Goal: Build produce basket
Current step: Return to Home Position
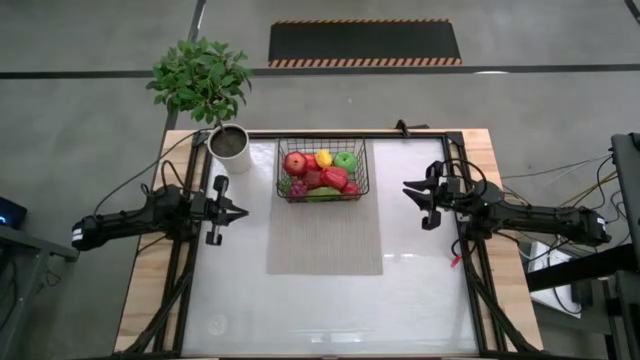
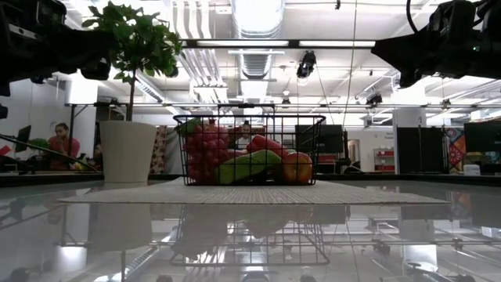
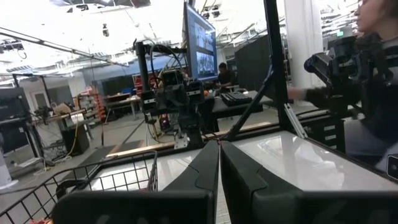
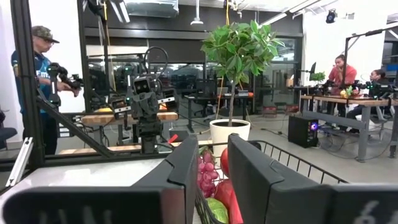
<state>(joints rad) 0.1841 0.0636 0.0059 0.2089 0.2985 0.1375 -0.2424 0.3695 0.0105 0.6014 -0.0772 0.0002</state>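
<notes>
Left gripper [image 1: 240, 212], fingers pressed together and holding nothing, hovers near the table's [image 1: 420, 290] left edge. To its right, on a grey mat [image 1: 325, 245], the black wire basket [image 1: 364, 172] holds red, green and yellow produce [image 1: 322, 175]. Open tabletop lies between the basket and the right gripper [image 1: 410, 190], whose fingers are slightly parted and hold nothing.

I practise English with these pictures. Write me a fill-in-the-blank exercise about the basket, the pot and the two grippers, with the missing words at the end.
1. The basket stands on a grey ____.
2. The white pot stands beside the basket, on the robot's ____ side.
3. In the basket, the yellow fruit lies between a red apple and a ____ apple.
4. The left gripper and the right gripper both hold ____.

Missing words: mat, left, green, nothing.
</notes>
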